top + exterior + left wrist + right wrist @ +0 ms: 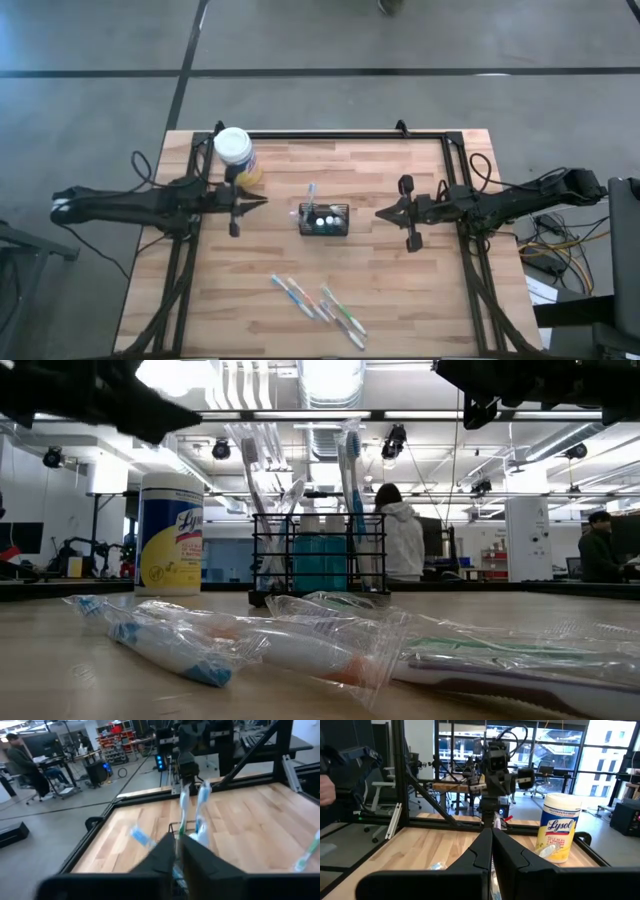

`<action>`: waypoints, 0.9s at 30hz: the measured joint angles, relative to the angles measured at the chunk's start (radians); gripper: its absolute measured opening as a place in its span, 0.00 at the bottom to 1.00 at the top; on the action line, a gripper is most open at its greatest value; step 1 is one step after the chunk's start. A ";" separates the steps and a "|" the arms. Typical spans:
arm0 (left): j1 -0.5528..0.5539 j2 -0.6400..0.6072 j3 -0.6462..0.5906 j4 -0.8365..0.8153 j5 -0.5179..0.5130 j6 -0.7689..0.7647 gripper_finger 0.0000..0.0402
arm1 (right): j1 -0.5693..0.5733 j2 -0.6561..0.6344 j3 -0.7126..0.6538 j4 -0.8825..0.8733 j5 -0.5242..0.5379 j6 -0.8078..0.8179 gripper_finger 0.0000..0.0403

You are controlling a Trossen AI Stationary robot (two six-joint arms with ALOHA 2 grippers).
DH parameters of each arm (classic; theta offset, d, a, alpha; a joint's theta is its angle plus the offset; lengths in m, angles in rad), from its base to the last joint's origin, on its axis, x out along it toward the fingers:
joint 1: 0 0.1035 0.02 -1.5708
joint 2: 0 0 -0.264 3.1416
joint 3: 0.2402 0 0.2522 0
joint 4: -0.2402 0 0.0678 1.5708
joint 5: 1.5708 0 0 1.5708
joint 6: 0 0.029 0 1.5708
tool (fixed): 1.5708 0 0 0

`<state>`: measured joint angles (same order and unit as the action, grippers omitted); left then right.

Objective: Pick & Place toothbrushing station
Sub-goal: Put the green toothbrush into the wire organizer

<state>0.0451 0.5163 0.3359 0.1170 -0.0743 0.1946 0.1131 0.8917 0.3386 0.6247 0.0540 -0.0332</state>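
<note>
The toothbrushing station (324,219) is a small black mesh box standing on its base at the middle of the wooden table. Toothbrushes stand upright in it (318,565). My left gripper (264,201) is shut, to the station's left and apart from it. In the left wrist view its fingers (177,842) hide most of the box, and the brush heads (200,802) show beyond them. My right gripper (379,212) is shut, to the station's right and apart from it. Its fingers (492,837) hide the box in the right wrist view.
A yellow canister with a white lid (236,153) stands at the table's far left, close to my left arm; it also shows in the low view (170,532). Several bagged toothbrushes (320,305) lie near the table's front edge. A black frame rail (330,134) runs round the table. People stand in the room beyond (400,540).
</note>
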 joint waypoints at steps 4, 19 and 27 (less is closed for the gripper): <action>0.030 -0.009 -0.095 0.118 0.002 -0.001 0.02 | 0.000 0.000 0.000 0.001 0.000 0.000 0.02; 0.254 -0.009 -0.241 0.283 0.414 -0.032 0.00 | 0.000 0.000 0.000 0.029 0.000 -0.020 0.02; 0.360 -0.032 -0.184 0.234 0.478 -0.126 0.00 | 0.000 0.000 0.018 0.045 0.000 0.006 0.02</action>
<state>0.4049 0.4842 0.1522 0.3506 0.4040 0.0682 0.1127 0.8917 0.3562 0.6701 0.0542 -0.0269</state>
